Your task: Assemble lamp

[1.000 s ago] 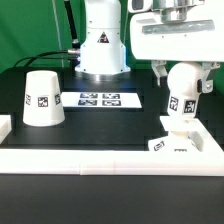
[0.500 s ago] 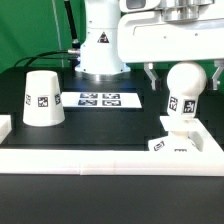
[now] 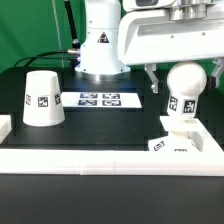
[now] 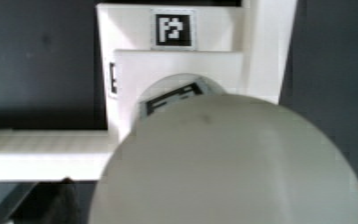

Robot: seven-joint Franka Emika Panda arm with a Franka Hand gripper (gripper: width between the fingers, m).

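The round bulb [image 3: 184,92] stands upright on its stem in the low square base [image 3: 178,144] at the exterior view's right. My gripper [image 3: 184,70] hangs over the bulb's top, open, with one finger [image 3: 150,76] on each side of the bulb and clear of it. The tapered shade [image 3: 42,98] stands mouth down at the exterior view's left, apart from the rest. In the wrist view the bulb [image 4: 229,160] fills the near field, and the base [image 4: 176,60] with its tag lies beyond it. My fingertips show at the lower left and right edges there.
The marker board [image 3: 98,99] lies flat mid-table behind the parts. A white raised rail [image 3: 100,160] runs along the front edge, with a block at the far left. The arm's white base [image 3: 100,40] stands at the back.
My gripper has shifted a little and its fingers have spread away from the bulb. The bulb stays upright on the base. The shade has not moved.
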